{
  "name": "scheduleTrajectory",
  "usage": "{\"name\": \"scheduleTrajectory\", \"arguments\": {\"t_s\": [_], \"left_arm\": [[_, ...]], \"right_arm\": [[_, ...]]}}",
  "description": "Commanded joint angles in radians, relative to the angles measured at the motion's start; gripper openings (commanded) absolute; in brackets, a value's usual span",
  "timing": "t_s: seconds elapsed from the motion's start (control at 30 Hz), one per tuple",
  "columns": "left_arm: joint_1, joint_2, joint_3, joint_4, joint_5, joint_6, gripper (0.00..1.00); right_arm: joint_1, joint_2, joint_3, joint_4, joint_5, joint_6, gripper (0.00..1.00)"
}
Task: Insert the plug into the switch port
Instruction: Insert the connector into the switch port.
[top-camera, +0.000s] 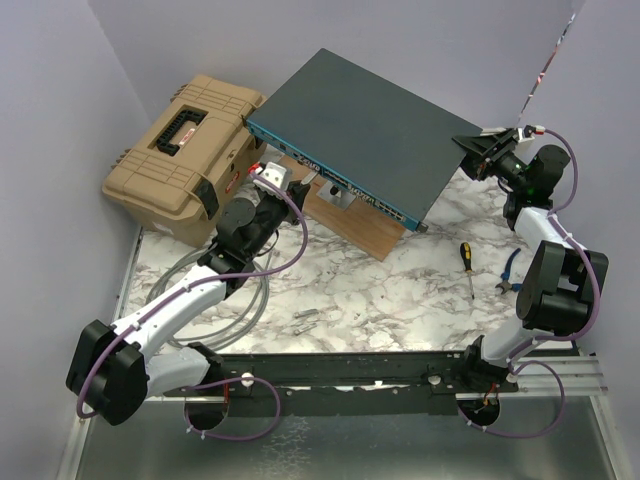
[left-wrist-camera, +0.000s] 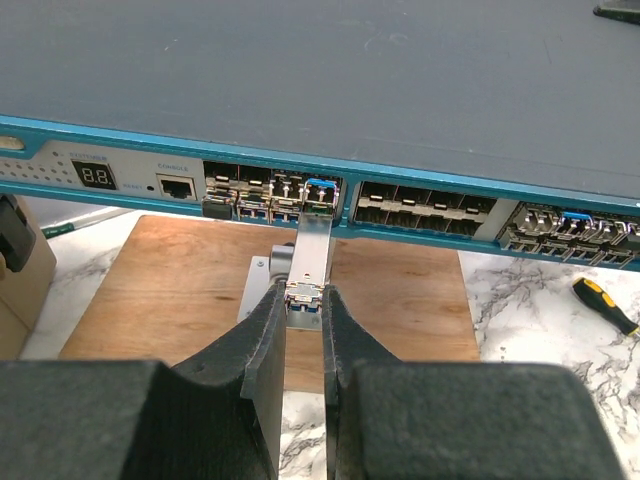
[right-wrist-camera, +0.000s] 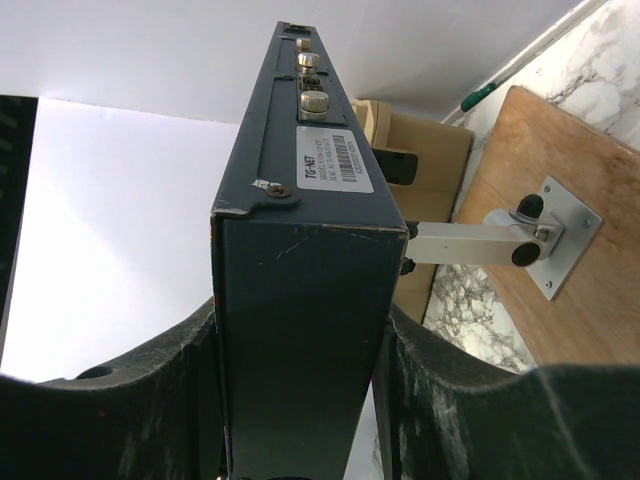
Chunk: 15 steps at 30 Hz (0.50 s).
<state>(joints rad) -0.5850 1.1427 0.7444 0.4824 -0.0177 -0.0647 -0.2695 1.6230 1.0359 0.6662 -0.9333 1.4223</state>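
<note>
The switch (top-camera: 370, 130) is a flat dark grey-teal box held tilted above a wooden board, its blue face (left-wrist-camera: 420, 175) with rows of sockets turned towards my left arm. My left gripper (left-wrist-camera: 303, 300) is shut on the near end of the plug (left-wrist-camera: 312, 255), a slim silver module. The plug's far end reaches the mouth of a port (left-wrist-camera: 319, 195) under a blue tab; how deep it sits I cannot tell. My right gripper (right-wrist-camera: 302, 320) is shut on the switch's (right-wrist-camera: 300, 300) far right corner, one finger on each flat side.
A tan toolbox (top-camera: 185, 155) stands at the back left, close to the switch's left end. The wooden board (top-camera: 350, 220) carries a metal bracket (right-wrist-camera: 555, 235). A screwdriver (top-camera: 466, 262), pliers (top-camera: 510, 272) and a cable coil (top-camera: 215, 290) lie on the marble top.
</note>
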Motion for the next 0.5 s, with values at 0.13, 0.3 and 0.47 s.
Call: {"name": "scheduleTrajectory", "arguments": {"t_s": [0.13, 0.3, 0.47], "left_arm": [[-0.016, 0.0, 0.052, -0.018, -0.07, 0.058, 0.0], [-0.029, 0.02, 0.071, -0.071, -0.105, 0.089, 0.0], [-0.032, 0.026, 0.07, -0.09, -0.11, 0.087, 0.0]], "right_arm": [[0.007, 0.016, 0.003, 0.027, 0.017, -0.034, 0.31], [0.005, 0.014, 0.003, 0.027, 0.018, -0.034, 0.31], [0.005, 0.017, 0.001, 0.028, 0.018, -0.033, 0.31]]}}
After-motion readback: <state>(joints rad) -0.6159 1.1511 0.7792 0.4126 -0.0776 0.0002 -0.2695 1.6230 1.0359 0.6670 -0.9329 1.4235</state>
